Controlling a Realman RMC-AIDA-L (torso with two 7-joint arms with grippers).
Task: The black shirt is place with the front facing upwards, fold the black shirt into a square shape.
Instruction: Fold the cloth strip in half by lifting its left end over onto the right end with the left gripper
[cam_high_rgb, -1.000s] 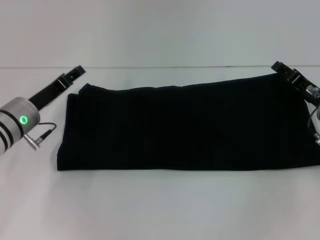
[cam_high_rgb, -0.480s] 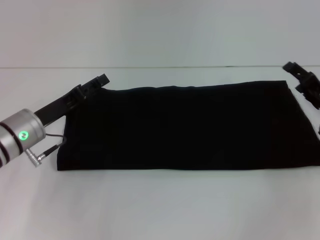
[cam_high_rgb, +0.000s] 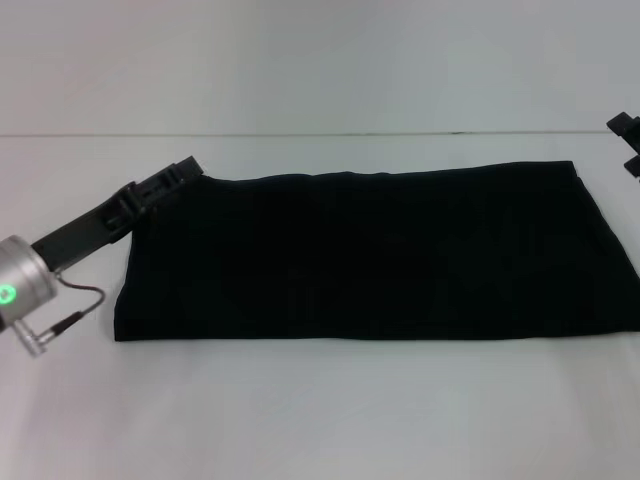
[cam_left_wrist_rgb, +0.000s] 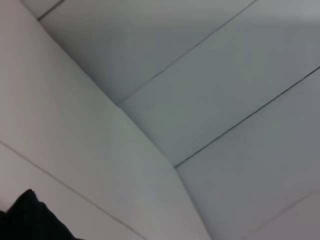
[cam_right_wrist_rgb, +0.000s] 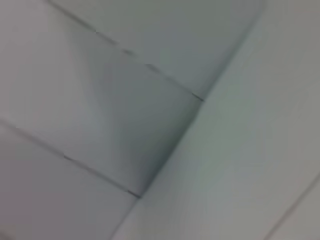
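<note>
The black shirt (cam_high_rgb: 370, 250) lies flat on the white table (cam_high_rgb: 320, 410), already doubled into a long band running left to right; no lettering shows on the upper face, so the print side looks folded inward or under. Left gripper (cam_high_rgb: 188, 167) is above the band's far left corner, arm reaching in high from the left, tips at or over the cloth edge; cannot tell whether its fingers are spread or closed, nor whether they hold fabric. It is only passing high over that corner. Right gripper (cam_high_rgb: 628, 142) is at the right border, mostly out of view, apart from the shirt's far right corner; finger state unreadable. Wrist views show mainly bare pale surfaces, one with a dark scrap of cloth. Judgement: band still needs crosswise folds to make a square
</note>
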